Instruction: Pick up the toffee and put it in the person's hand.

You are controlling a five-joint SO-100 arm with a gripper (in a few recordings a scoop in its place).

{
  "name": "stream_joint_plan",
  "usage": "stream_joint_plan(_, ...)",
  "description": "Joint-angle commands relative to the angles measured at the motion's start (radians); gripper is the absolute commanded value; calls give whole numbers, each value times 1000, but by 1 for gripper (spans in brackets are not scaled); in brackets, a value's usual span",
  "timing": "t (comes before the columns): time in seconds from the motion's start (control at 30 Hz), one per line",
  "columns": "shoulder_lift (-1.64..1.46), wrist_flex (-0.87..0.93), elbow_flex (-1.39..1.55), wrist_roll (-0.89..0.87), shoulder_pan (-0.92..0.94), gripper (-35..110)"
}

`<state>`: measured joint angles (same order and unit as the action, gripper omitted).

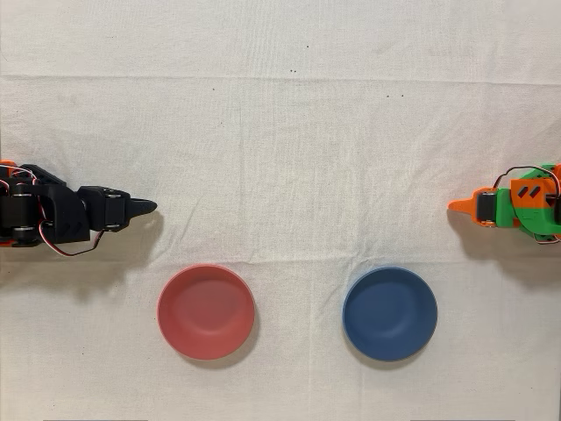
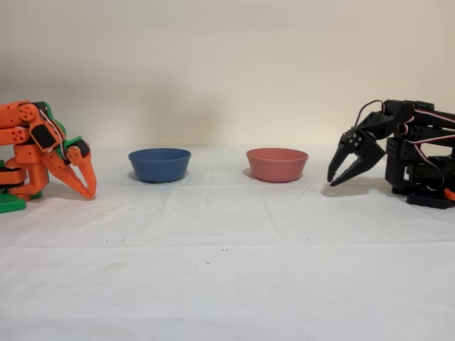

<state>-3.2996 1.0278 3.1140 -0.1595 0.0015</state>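
my pincer hangs folded at the right edge in the fixed view, tips pointing down just above the white cloth, fingers a narrow way apart and holding nothing. the red bowl sits near it, the blue bowl further along. i cannot see the toffee anywhere. the orange arm stands idle.

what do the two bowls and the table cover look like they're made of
Red bowl and blue bowl: probably matte plastic, possibly glazed ceramic; each has even solid colour, a smooth surface and only soft highlights. Table cover: woven off-white cloth, judging by its fold creases and slight wrinkles. For comparison, the black arm's tool looks like hard moulded or printed plastic.
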Motion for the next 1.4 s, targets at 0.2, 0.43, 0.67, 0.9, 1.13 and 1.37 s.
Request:
stream_joint_plan(0.2,-69,-51,63,5,-6,0)
stream_joint_plan(0.43,-69,-77,98,34,-5,0)
stream_joint_plan(0.67,-69,-75,100,25,-5,0)
stream_joint_plan(0.9,-69,-75,100,17,-5,1)
stream_joint_plan(1.13,-69,-75,100,17,-5,2)
stream_joint_plan(1.37,-69,-75,100,17,-5,0)
